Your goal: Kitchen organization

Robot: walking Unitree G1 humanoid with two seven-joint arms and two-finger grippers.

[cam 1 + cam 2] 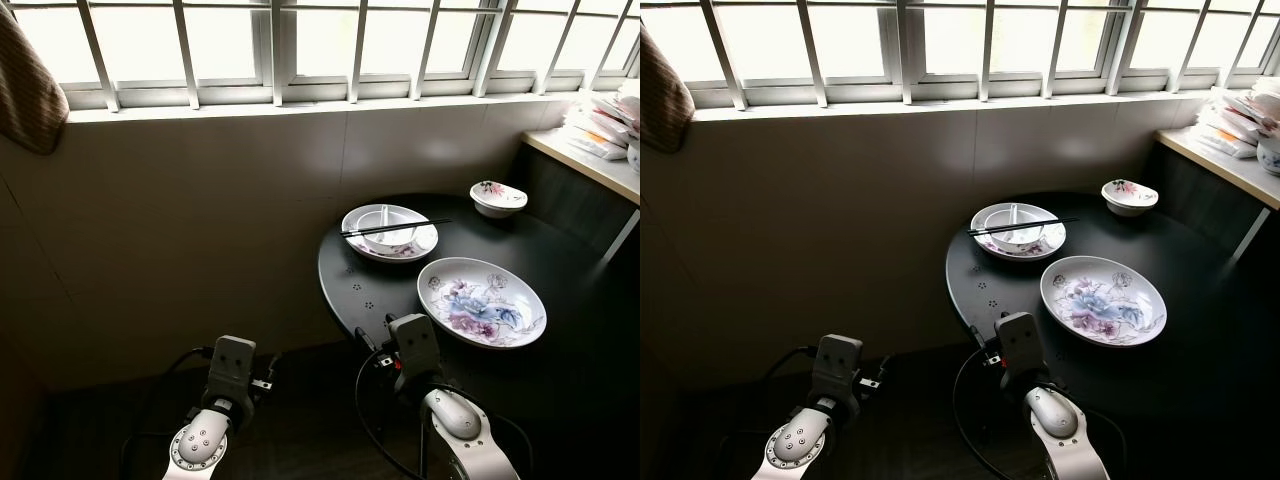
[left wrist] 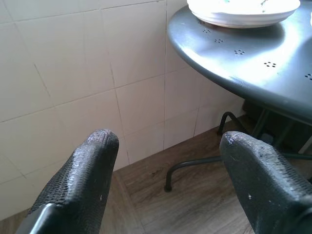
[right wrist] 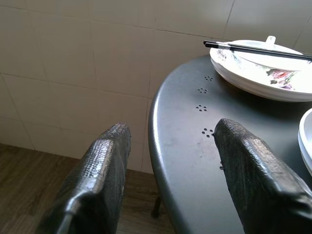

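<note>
A round dark table (image 1: 350,270) stands against the tiled wall under the window. On it lie a large flowered plate (image 1: 481,301), a second plate (image 1: 410,247) holding a white bowl with black chopsticks (image 1: 395,228) laid across it, and a small flowered bowl (image 1: 498,198) at the back. My right gripper (image 3: 173,129) is open and empty, hovering just over the table's near left edge. The left gripper (image 2: 168,141) is open too, low beside the table, facing the wall and the table's edge. Both white arms, left (image 1: 205,440) and right (image 1: 455,415), rise from below.
A counter (image 1: 590,160) at the right carries stacked packets (image 1: 605,125). A brown cloth (image 1: 25,85) hangs at the upper left by the barred window (image 1: 320,45). Thin metal table legs (image 2: 195,163) stand on the wooden floor (image 2: 195,209).
</note>
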